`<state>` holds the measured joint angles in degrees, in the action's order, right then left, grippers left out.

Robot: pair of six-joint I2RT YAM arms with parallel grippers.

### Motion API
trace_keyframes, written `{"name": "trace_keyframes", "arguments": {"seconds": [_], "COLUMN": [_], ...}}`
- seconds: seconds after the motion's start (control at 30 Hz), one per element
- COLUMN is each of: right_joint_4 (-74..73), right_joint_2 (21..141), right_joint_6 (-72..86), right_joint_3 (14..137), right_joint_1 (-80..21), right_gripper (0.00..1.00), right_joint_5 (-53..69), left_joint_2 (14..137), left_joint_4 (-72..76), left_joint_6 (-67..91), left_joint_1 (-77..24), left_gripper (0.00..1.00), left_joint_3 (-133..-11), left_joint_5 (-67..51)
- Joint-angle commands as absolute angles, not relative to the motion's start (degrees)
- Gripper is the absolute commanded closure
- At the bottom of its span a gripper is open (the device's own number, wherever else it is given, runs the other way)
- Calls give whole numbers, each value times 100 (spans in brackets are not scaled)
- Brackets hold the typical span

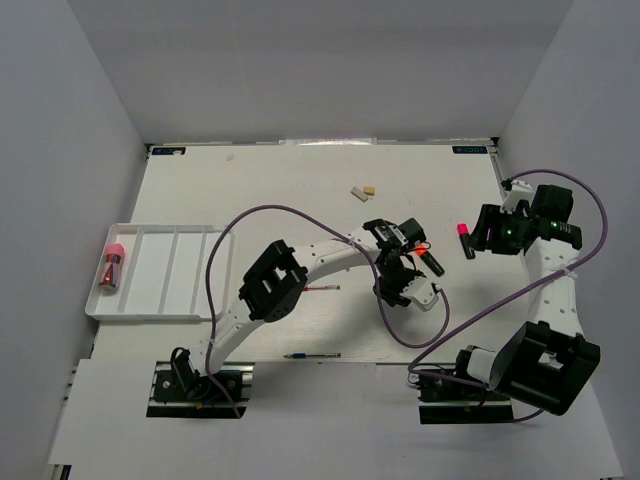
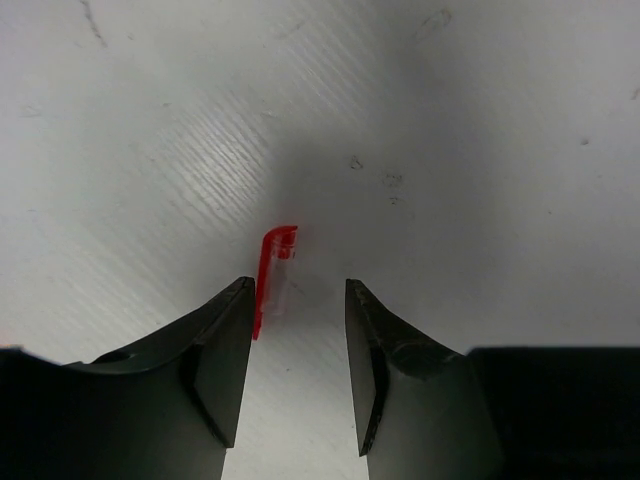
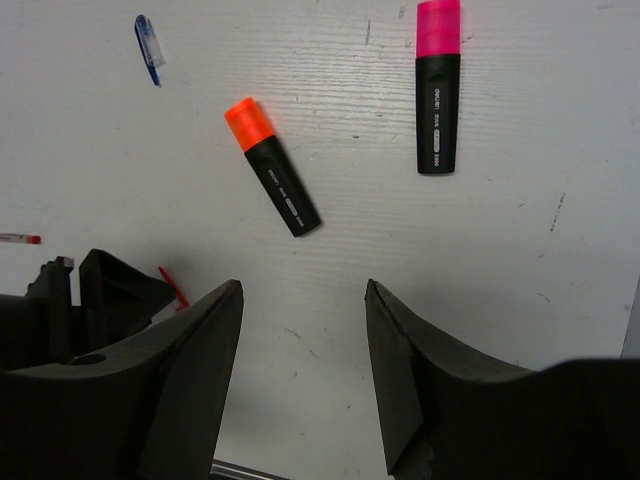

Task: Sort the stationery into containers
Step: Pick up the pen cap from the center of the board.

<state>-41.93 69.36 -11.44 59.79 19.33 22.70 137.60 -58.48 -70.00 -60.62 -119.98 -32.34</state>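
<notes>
stationery mostly lies on the table, right of the tray (image 1: 160, 231); only the tube (image 1: 110, 268) is inside, in the leftmost compartment; a red pen (image 1: 322, 288) shows beside the left arm; a blue pen (image 1: 312, 355) lies nearer the bases; white eraser (image 1: 355, 193) and tan eraser (image 1: 368, 189) sit side by side farther back; left gripper (image 2: 298, 330) is spread, a red pen end (image 2: 272, 270) between its fingers; orange highlighter (image 3: 272, 165) and pink highlighter (image 3: 438, 90) lie apart on the table; right gripper (image 3: 303, 330) is spread too, holding nothing.

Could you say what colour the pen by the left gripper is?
Red pen; clearest in left wrist view.
</notes>
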Motion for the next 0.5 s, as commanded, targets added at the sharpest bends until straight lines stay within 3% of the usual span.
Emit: {"name": "trace_keyframes", "arguments": {"seconds": [0.0, 0.47], "right_joint_4": [-4271, -4245], "right_joint_2": [6812, 6741], "right_joint_6": [-1309, -1468], "right_joint_3": [5942, 5783], "right_joint_1": [2012, 2118], "right_gripper": [42, 42], "right_joint_5": [2522, 2689], "left_joint_2": [13728, 14089], "left_joint_4": [-5924, -6003], "left_joint_6": [-7146, -7146], "left_joint_1": [-6135, -6311], "left_gripper": [48, 48], "left_joint_3": [-12076, -12374], "left_joint_5": [-3006, -2681]}}
